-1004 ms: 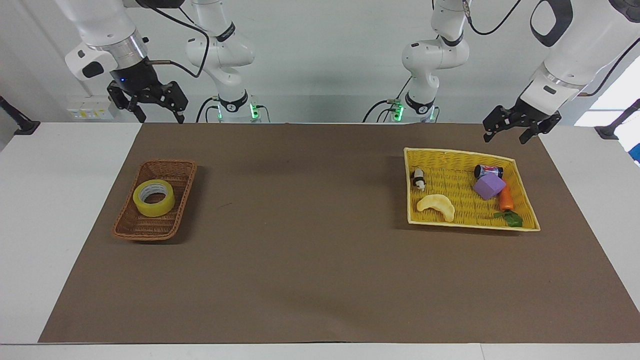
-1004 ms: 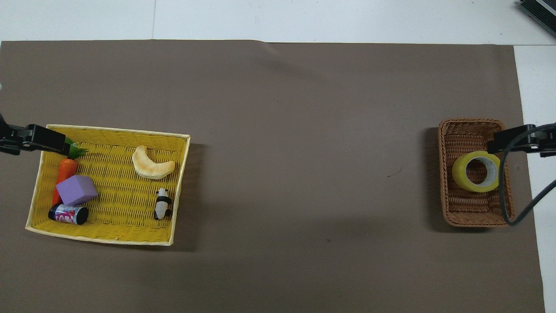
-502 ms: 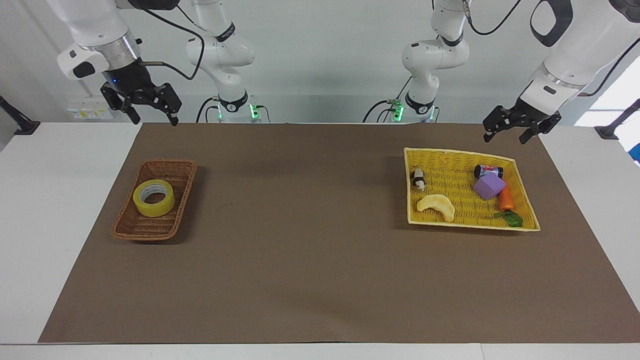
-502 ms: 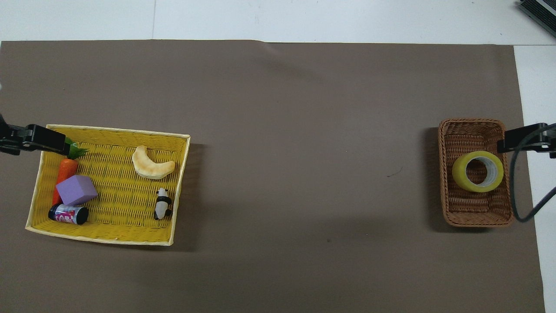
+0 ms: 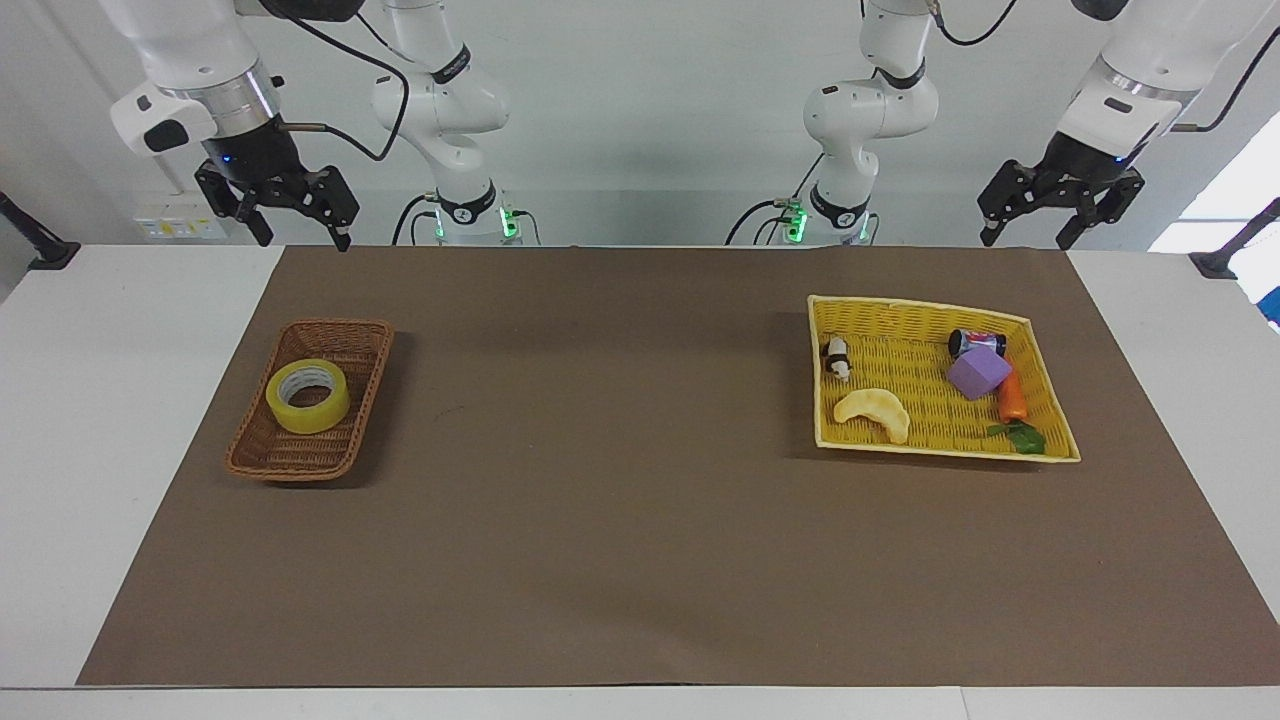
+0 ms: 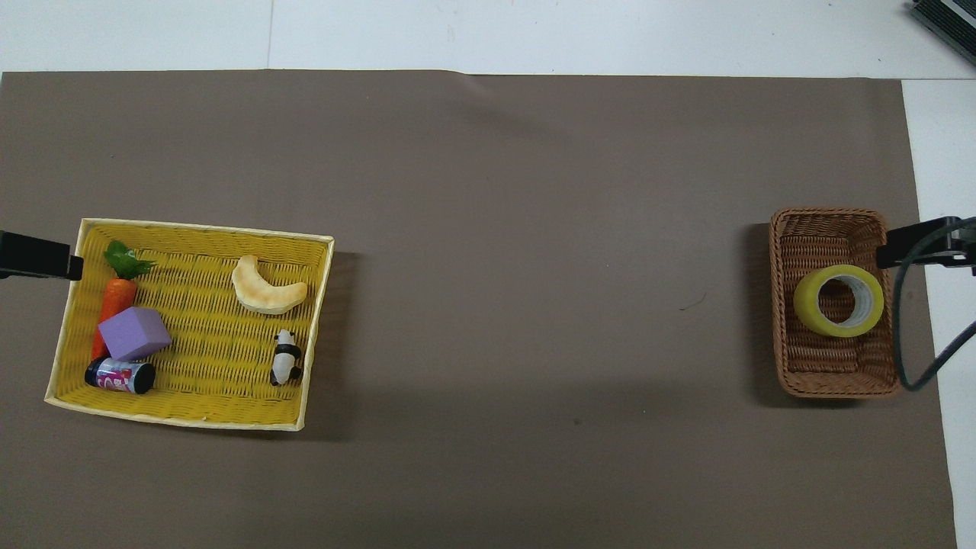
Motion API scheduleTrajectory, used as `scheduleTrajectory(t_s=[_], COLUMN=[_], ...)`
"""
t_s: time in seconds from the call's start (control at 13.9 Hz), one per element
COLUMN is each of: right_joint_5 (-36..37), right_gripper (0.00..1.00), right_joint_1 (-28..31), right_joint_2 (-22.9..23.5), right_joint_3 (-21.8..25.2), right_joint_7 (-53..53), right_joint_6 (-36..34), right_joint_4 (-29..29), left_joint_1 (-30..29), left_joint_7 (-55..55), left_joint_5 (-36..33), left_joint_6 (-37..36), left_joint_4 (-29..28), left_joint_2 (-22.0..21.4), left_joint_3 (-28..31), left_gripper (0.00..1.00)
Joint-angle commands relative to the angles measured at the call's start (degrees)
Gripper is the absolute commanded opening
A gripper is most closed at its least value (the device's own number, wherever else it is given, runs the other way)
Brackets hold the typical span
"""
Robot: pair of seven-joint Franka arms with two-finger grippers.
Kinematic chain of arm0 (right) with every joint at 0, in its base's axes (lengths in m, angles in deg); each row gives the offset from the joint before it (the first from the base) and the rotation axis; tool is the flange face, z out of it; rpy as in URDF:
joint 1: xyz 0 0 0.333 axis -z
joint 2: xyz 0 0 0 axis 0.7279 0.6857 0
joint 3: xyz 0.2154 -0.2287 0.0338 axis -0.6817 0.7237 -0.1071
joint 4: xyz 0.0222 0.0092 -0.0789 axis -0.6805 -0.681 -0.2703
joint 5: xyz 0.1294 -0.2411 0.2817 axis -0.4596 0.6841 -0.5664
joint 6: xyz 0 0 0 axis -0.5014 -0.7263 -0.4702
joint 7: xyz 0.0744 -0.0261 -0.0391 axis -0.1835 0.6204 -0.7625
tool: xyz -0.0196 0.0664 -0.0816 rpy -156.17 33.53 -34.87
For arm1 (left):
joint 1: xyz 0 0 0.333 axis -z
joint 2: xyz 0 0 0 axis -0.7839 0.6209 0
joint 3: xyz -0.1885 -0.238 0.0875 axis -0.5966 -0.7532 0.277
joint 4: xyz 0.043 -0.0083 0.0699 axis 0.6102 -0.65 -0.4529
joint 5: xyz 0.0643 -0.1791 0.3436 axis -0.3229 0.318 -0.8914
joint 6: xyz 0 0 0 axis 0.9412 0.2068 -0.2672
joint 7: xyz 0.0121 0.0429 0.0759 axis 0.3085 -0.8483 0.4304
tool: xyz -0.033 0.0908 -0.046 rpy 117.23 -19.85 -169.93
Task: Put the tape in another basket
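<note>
Both arms are just hanging up high at the robots' edge of the brown mat [image 5: 620, 540]: the right gripper [image 5: 292, 236] with its fingers spread wide, holding nothing, over the mat corner at about 12 o'clock from the basket [image 5: 262, 452], and the left gripper [image 5: 1026, 235] spread and empty too, up around 1 o'clock from the yellow tray [image 5: 930, 312]. Farther out, the tape [image 5: 308, 396] lies flat in the basket, hole facing up, at the right arm's end. The yellow tray at the left arm's end holds a carrot [image 5: 1012, 398], purple block [image 5: 979, 373], small can [image 5: 976, 342], panda figure [image 5: 837, 358] and a pale crescent piece [image 5: 874, 411].
</note>
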Motion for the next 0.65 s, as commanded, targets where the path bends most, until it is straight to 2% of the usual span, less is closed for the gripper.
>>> scheduleTrajectory(t_s=[0.0, 0.43, 0.57], right_joint_5=[0.5, 0.0, -2.9], right_gripper=[1.0, 1.0, 1.0], right_joint_1=[-0.1, -0.5, 0.2], right_joint_2=[-0.5, -0.4, -0.5], right_joint_3=[-0.5, -0.5, -0.1], right_joint_7=[0.4, 0.7, 0.6], right_joint_6=[-0.3, 3.8, 2.5], right_joint_4=[0.2, 0.1, 0.0], left_joint_1=[-0.9, -0.8, -0.8], left_joint_7=[-0.5, -0.5, -0.5], left_joint_5=[-0.3, -0.7, -0.7], left_joint_6=[-1.9, -4.5, -4.7], left_joint_4=[-0.3, -0.3, -0.3], left_joint_2=[-0.1, -0.3, -0.3], left_joint_3=[-0.3, 0.4, 0.4], left_gripper=[1.0, 1.0, 1.0])
